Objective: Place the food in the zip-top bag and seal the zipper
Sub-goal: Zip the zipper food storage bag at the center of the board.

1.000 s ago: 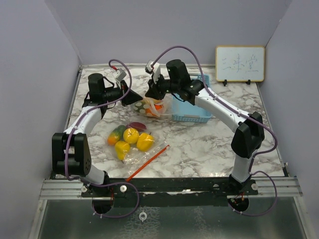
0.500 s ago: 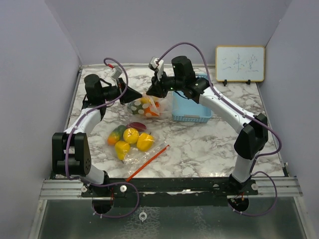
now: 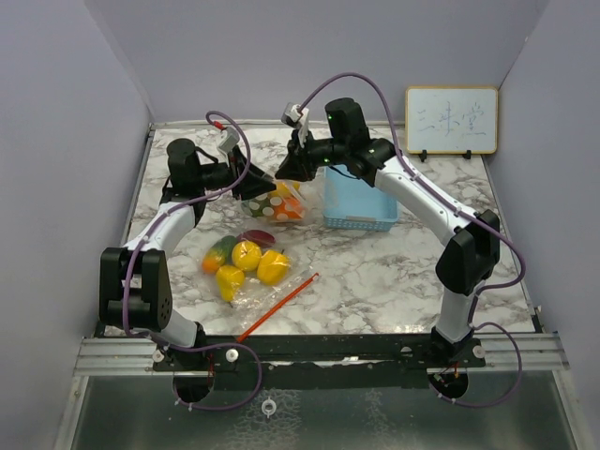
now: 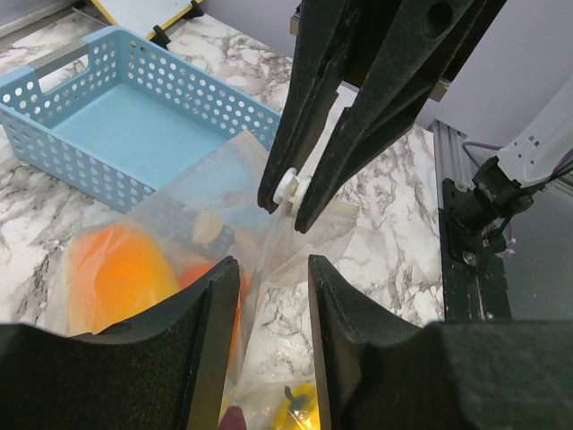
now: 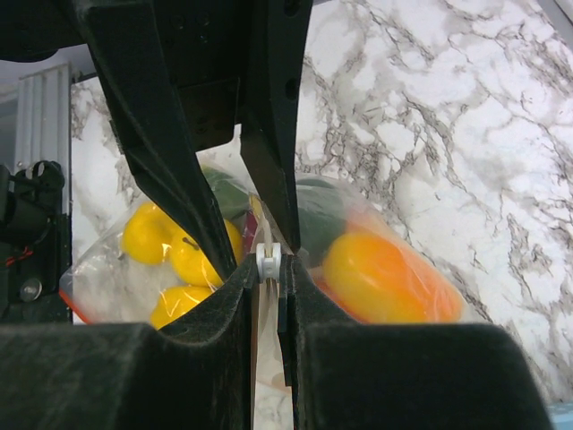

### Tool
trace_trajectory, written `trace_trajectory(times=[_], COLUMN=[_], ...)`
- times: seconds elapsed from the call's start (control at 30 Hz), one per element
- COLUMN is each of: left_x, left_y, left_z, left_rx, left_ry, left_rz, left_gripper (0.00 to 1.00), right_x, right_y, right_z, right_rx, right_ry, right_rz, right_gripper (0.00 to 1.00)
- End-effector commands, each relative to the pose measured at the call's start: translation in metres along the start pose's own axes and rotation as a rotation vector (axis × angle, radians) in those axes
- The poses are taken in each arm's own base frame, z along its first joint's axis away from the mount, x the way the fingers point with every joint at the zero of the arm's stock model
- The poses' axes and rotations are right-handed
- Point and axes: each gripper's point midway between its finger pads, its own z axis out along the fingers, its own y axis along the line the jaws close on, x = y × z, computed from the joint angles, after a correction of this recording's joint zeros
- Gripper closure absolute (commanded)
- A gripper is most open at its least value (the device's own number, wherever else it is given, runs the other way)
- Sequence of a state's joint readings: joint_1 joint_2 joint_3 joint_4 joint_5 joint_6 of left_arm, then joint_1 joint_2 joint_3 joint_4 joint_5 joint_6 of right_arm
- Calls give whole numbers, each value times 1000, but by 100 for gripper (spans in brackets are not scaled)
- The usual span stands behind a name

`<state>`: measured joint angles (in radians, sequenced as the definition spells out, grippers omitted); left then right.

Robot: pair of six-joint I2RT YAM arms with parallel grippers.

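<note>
The food is sitting in the zip-top bag beside the basket; right end effector is pinching its zipper, left end effector is hanging released, so sealing's looking unfinished.

The bag is thin clear plastic, the food shiny and smooth, the basket blue plastic, the surface marbled.

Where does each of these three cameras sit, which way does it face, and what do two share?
Top external: above and behind the robot, looking down on the table; both arms show.
Left wrist: on the left hand, facing the right hand and basket; its open fingers show.
Right wrist: on the right hand, facing the left hand; its fingers pinch the zipper slider.
Shared: both wrist views show that slider.
</note>
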<state>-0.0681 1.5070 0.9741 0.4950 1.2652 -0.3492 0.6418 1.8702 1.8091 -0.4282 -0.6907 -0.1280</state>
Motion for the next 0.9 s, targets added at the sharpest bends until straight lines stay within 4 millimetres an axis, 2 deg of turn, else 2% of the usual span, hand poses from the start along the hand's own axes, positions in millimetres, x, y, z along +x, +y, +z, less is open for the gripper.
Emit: trace_trajectory(times=[0.0,0.17,0.2,0.33,0.47,0.63,0.77,0.87], left_x=[-7,-8,-8,-10,-16,-28,-46,-53], left_y=[-11,-8,-9,-15,-5,13,10,11], left_z=[5,8,9,11,9,-12,-30,-40], left_rx=[69,84,91,133,60,-46,-42,-44], left_ry=[9,14,15,15,-27,-113,-215,-271], left_rz=[74,75,74,65,33,4,1,-4], left_gripper=[66,91,100,100,100,100,100,100], right_x=[-3,-2,0,4,13,28,44,45], right_y=[12,17,17,7,-22,-36,-42,-44], right_z=[0,0,0,0,-5,-17,-23,-31], right_rx=[-73,-96,-95,-35,132,249,303,330], right_ry=[-8,-7,-4,13,58,100,137,136], right_rz=[15,19,20,22,14,-2,9,6], right_gripper=[88,89,89,88,89,89,89,89])
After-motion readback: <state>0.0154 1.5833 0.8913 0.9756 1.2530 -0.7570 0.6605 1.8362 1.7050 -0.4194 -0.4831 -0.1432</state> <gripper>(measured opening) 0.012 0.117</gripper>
